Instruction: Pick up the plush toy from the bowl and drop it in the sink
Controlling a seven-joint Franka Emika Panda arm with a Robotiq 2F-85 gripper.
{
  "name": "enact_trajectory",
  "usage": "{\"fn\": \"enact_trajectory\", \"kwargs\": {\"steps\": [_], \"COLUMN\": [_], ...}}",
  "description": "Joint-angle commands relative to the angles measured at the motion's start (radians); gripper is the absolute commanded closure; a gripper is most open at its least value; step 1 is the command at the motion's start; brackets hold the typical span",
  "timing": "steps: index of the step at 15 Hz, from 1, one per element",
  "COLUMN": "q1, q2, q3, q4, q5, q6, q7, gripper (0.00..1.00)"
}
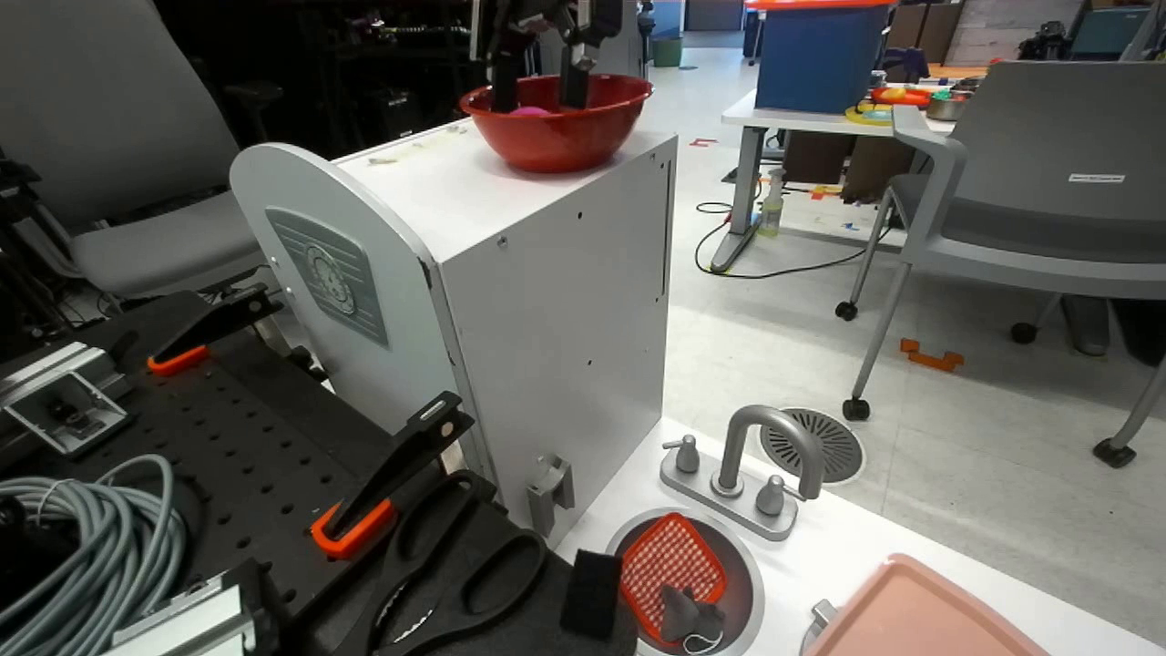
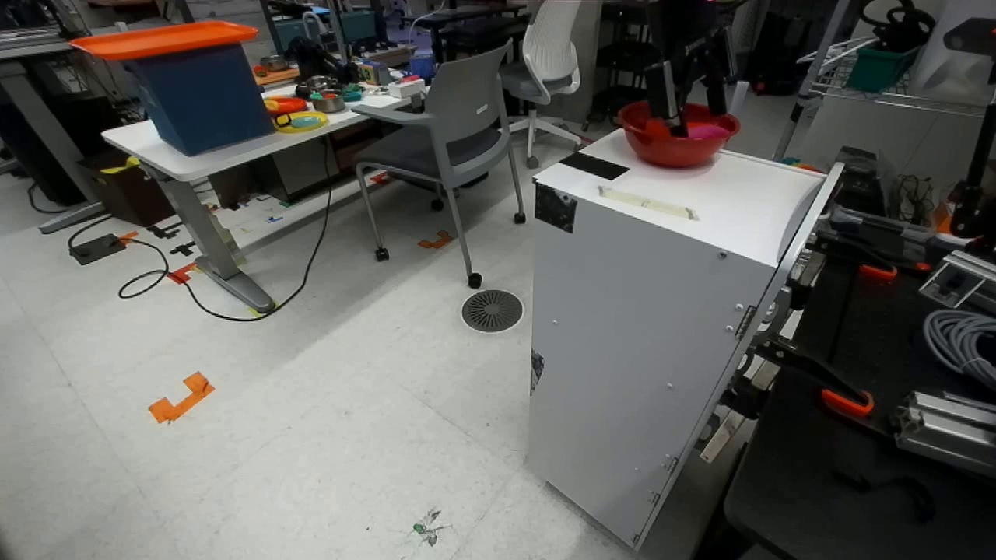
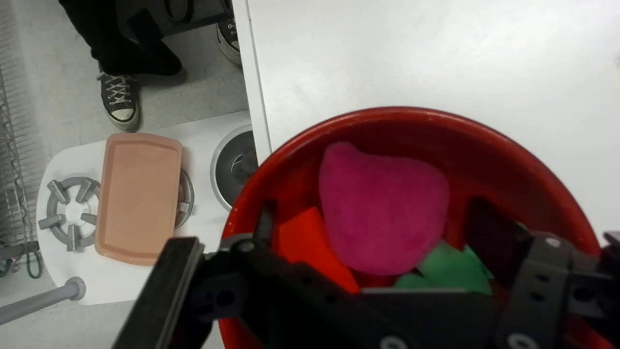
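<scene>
Red and shiny, the bowl (image 1: 560, 137) sits on the white table (image 1: 437, 200), right under the tool (image 1: 539, 96). The tool's two fingers are spread wide apart, and their tips look to be down in the mouth of the bowl. I don't see them squeezing anything, so I think nothing is held. I can't tell if a finger touches a toy.

The toy to move, I think, is the fuzzy pink plush toy. It lies in the bowl below the tool, between the two fingers. A green bit is right beside it, nearer to one finger, and the tool hides part of that bit. I can't tell if the green bit is joined to the pink toy. A red-orange piece (image 3: 310, 242) lies nearer the other finger.

So the reaching looks mostly done, and that is only the start. Grabbing, lifting, carrying and dropping are all left to do. The sink (image 1: 745, 583), by its grey faucet (image 1: 733, 460), is off to one side of the tool and much lower down. A grey soft toy (image 1: 688, 615) and a red grid (image 1: 669, 556) lie in there, but I see no pink plush toy with them.
</scene>
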Motion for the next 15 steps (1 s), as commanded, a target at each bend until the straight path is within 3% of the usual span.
{"fn": "enact_trajectory", "kwargs": {"steps": [1,10,15], "q1": [0.011,0.012,0.009], "q2": [0.019,0.023,0.018], "q3": [-0.008,-0.008,-0.007], "q4": [0.034,0.042,0.044], "q5": [0.003,0.003,0.008], "q6": [-0.036,-0.043,-0.048], "q7": [-0.011,-0.012,-0.013], "gripper": [0.31,0.98,0.98]}}
